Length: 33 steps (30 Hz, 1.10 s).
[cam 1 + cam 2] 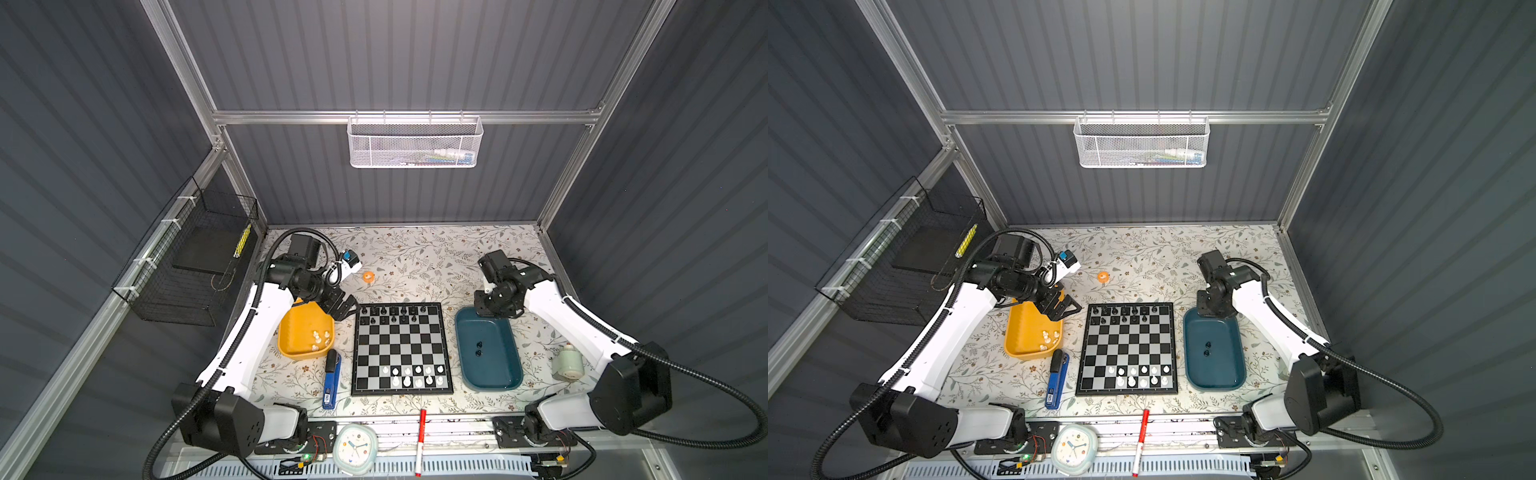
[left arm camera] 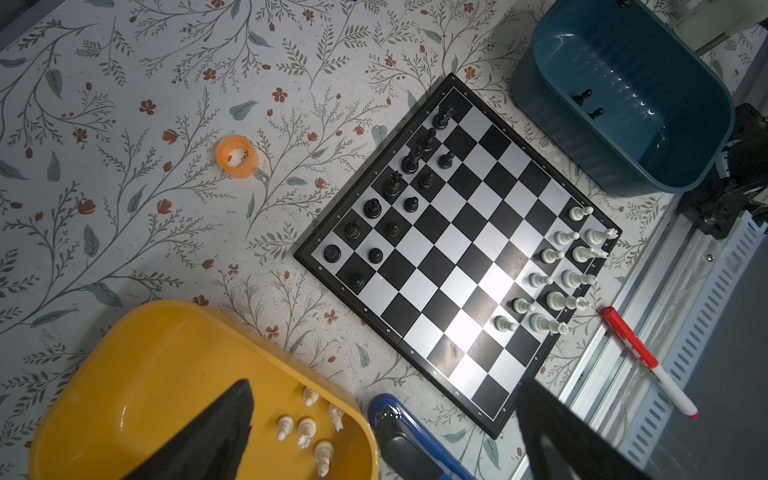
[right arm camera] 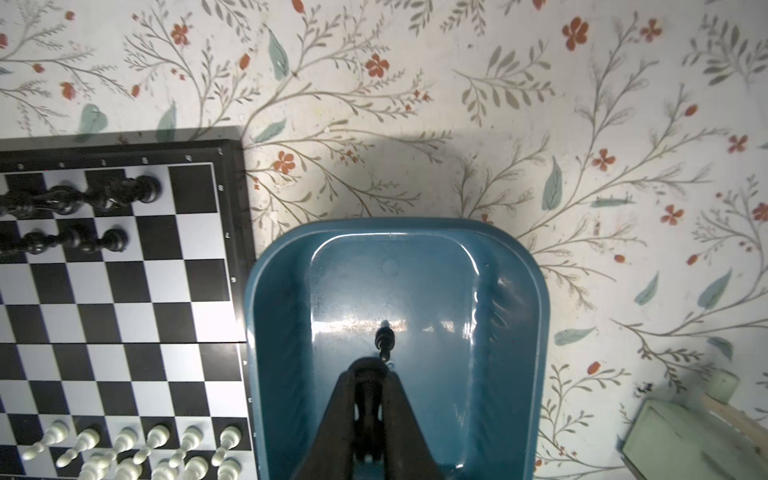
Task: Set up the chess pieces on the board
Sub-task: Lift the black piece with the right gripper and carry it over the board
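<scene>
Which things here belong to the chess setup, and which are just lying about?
Job: board, white pieces, black pieces, yellow tray, teal tray, right gripper shut on black piece.
Lying about: stapler, orange ring, red marker, clock, pale green object.

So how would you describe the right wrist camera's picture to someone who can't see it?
A shut end effector hangs over a teal tray with a black chess piece inside. Beside the tray sits the chessboard, black pieces at one end and white pieces at the other, on a floral table.
</scene>
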Tool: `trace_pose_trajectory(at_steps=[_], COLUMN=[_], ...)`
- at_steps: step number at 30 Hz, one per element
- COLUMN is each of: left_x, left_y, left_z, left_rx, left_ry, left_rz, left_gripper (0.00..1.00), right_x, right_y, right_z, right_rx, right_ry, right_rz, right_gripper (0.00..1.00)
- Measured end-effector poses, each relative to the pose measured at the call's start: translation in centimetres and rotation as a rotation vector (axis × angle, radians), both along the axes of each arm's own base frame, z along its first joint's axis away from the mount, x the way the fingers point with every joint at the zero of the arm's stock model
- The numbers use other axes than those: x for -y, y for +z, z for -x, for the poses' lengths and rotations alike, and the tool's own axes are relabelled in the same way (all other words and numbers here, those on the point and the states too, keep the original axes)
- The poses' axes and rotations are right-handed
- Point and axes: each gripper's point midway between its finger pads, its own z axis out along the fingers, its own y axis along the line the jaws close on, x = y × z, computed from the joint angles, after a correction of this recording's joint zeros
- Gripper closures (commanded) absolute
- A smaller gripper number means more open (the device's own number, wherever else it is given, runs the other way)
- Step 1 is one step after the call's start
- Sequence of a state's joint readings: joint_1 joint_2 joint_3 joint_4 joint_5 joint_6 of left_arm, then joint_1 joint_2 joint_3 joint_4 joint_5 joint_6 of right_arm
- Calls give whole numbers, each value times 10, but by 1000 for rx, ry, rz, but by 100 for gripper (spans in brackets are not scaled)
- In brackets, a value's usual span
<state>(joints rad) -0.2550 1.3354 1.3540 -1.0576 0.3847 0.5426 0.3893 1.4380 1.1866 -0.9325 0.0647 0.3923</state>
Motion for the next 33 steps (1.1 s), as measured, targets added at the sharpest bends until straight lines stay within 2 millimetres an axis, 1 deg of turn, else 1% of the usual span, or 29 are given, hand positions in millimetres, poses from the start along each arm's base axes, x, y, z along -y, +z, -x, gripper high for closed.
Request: trace_pose_trajectory(at_steps=[3, 9, 12, 16, 20, 23, 29, 33], left_x=[0, 0, 0, 0, 0, -1, -1, -1], left_y=[0, 1, 2, 2, 2, 2, 2, 2], left_z=[0, 0, -1, -1, -1, -1, -1, -2], left_rx=[0, 2, 5, 5, 6, 7, 7, 7], left_ry=[0, 1, 1, 3, 4, 6, 6, 6], left_rz=[0, 0, 2, 2, -1, -4, -4, -5], left_gripper=[0, 0, 1, 0, 0, 1, 0, 0], right_x=[-12, -45, -64, -85, -96, -100, -106, -110], right_y=[7, 18, 19, 11, -5, -15, -23, -33], right_z=[-11, -37, -50, -62, -66, -67, -71, -71], right_rx=[12, 38, 47, 42, 15, -3, -5, -19], right_ry=[29, 92, 125, 166, 185, 192, 199, 206], right_rz=[3, -3, -5, -4, -4, -5, -13, -21], right_gripper=[85, 85, 85, 85, 85, 85, 85, 85])
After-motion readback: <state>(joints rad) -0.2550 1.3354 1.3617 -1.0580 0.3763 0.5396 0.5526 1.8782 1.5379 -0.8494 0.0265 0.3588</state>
